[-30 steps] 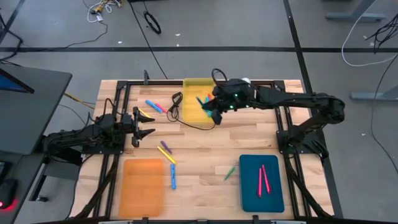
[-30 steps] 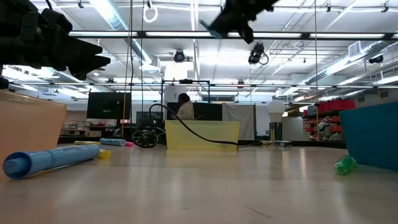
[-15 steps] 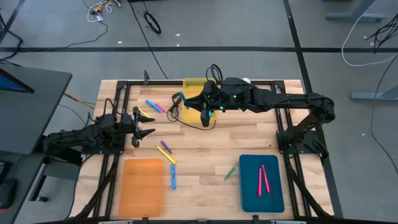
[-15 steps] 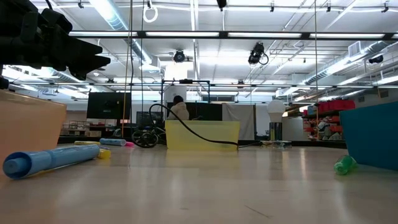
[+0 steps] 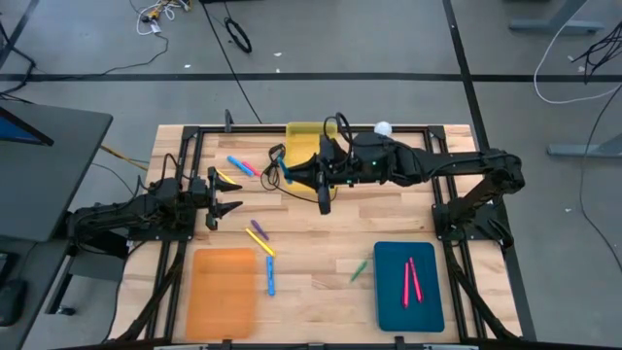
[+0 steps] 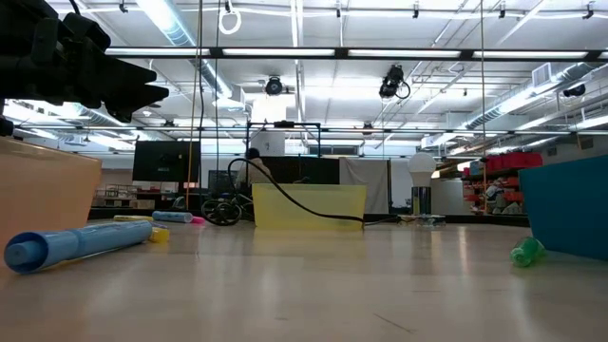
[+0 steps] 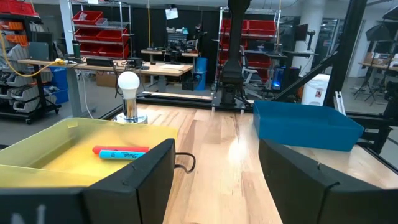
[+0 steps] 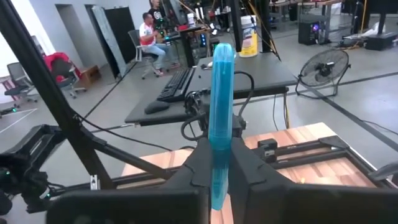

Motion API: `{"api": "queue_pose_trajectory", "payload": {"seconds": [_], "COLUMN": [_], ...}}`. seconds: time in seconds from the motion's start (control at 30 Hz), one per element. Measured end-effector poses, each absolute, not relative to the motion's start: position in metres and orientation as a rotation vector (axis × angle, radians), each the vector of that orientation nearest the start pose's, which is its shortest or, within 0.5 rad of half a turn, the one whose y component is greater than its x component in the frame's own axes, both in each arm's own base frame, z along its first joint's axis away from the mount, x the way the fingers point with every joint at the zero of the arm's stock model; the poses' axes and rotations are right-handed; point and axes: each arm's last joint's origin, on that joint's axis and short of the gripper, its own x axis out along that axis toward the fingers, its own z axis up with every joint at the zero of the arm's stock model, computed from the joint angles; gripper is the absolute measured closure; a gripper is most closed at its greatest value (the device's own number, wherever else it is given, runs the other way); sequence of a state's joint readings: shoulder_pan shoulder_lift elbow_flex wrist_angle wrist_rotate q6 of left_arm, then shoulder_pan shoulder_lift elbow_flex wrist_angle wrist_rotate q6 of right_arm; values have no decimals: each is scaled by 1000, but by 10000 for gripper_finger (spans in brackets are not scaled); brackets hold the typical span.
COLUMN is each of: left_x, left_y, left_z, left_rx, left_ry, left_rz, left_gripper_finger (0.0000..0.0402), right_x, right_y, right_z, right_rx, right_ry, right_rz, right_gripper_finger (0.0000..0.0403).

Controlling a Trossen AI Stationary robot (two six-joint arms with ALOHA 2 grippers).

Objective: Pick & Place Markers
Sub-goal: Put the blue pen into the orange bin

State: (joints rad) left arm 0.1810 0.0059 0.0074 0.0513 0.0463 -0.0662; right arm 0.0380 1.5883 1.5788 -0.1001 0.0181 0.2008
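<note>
The right gripper (image 5: 289,172) is swinging leftward off the yellow tray (image 5: 303,136), clamping a blue marker (image 8: 220,112); tilting risks dropping it. The left gripper (image 5: 225,193) is idling apart, centre-left.

Counted around the yellow rectangular plastic tray (image 5: 304,136): three flat trays including the orange (image 5: 223,290) and the teal (image 5: 407,284); about eleven short coloured markers (image 5: 270,275); two dark arms.

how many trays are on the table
3. The yellow tray is at the far edge, middle; the orange tray is at the near left; the teal tray is at the near right. None seems hidden.
</note>
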Motion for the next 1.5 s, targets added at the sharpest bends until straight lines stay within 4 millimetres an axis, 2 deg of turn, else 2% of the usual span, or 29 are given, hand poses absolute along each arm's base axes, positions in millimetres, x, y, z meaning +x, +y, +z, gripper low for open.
{"api": "queue_pose_trajectory", "payload": {"seconds": [0.3,0.4,0.57,0.67,0.77,1.07,1.27,1.5], "left_x": [96,96,95,89,86,87,107,146], "left_y": [16,15,13,12,11,12,15,22], "left_z": [171,171,179,204,225,310,366,418], "left_rx": [-70,-166,-151,-143,-134,-126,-180,-189], "left_ry": [-64,-69,-76,-114,-75,-161,-173,-169], "left_rz": [129,93,15,10,31,43,23,10], "left_gripper_finger": [163,163,163,163,163,163,163,163], "right_x": [366,366,366,366,366,365,356,343], "right_y": [13,13,13,13,13,13,13,12], "right_z": [414,414,415,416,417,425,436,450], "right_rx": [197,202,210,210,199,143,104,71], "right_ry": [115,115,111,96,89,12,-32,-76], "right_rz": [8,8,8,9,10,20,30,29], "right_gripper_finger": [386,386,386,386,386,386,386,386]}}
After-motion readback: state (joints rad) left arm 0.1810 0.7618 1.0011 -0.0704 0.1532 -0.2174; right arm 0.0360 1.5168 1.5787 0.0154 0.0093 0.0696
